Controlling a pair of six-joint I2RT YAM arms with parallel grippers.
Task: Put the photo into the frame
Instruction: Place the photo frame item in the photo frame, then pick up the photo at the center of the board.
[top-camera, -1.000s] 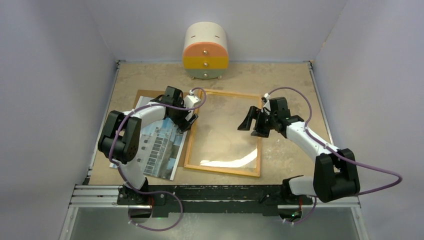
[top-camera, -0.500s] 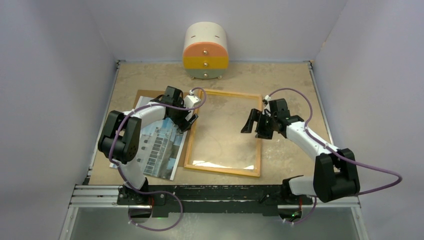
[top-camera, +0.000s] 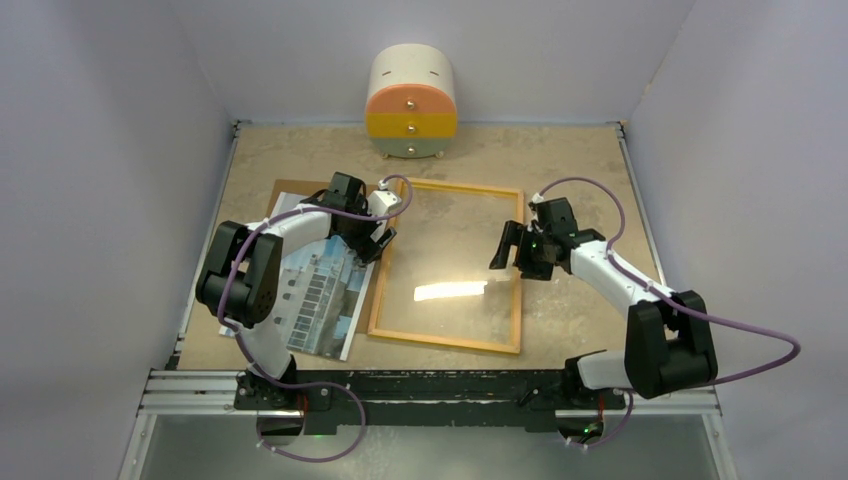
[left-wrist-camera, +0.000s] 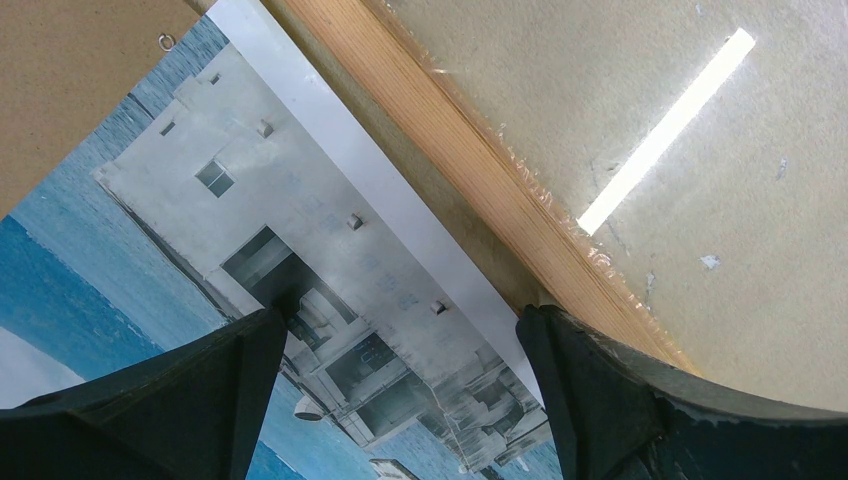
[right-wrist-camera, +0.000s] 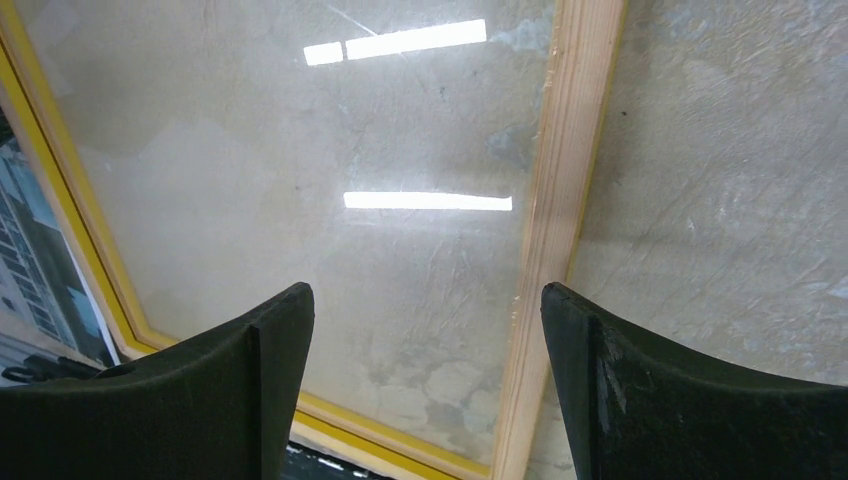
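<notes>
Left gripper (top-camera: 378, 238): jaws wide apart and holding nothing; it hangs low over the photo's right edge, just beside the frame's left rail. In the left wrist view (left-wrist-camera: 400, 320) one fingertip stands over the print and the other over the rail.
Right gripper (top-camera: 510, 248): jaws apart and holding nothing, straddling the frame's right rail from above. In the right wrist view (right-wrist-camera: 425, 300) one finger is over the pane and the other over bare table.
Photo (top-camera: 315, 290): lies flat, picture side up, to the left of the frame and outside it; its white border runs alongside the left rail (left-wrist-camera: 300, 230).
Frame (top-camera: 445, 340): flat on the table at the middle, with yellowish wooden rails all round.
Pane (top-camera: 450, 250): clear, inside the frame, with ceiling lights glaring on it.
Brown board (top-camera: 290, 187): lies under the photo's far end, one corner showing.
Drawer unit (top-camera: 412, 103): stands at the table's far edge, well apart from both arms.
Table (top-camera: 580, 160): beige and mottled.
</notes>
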